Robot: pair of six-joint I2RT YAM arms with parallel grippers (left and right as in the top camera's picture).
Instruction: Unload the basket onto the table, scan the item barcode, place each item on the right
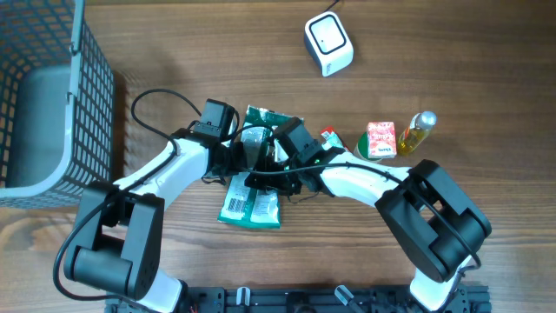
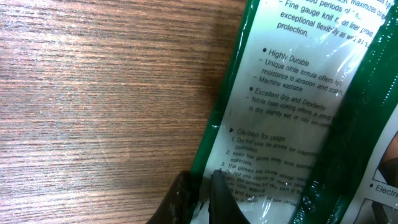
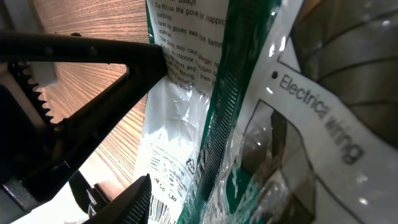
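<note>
While pinching the left edge of the glove packet (image 2: 280, 124) with the left gripper (image 2: 200, 188) clenched on it, holds that packet on the middle of the wooden table (image 1: 452, 52), printed text toward the left wrist camera. Brackets the packet's film with the right gripper (image 3: 155, 124), fingers apart on either side; cannot tell whether gripping or merely touching. Has the white barcode scanner (image 1: 328, 43) well apart on the far side.

shop checkout bench: wire basket (image 1: 91, 87), barcode scanner (image 1: 328, 43).
</note>
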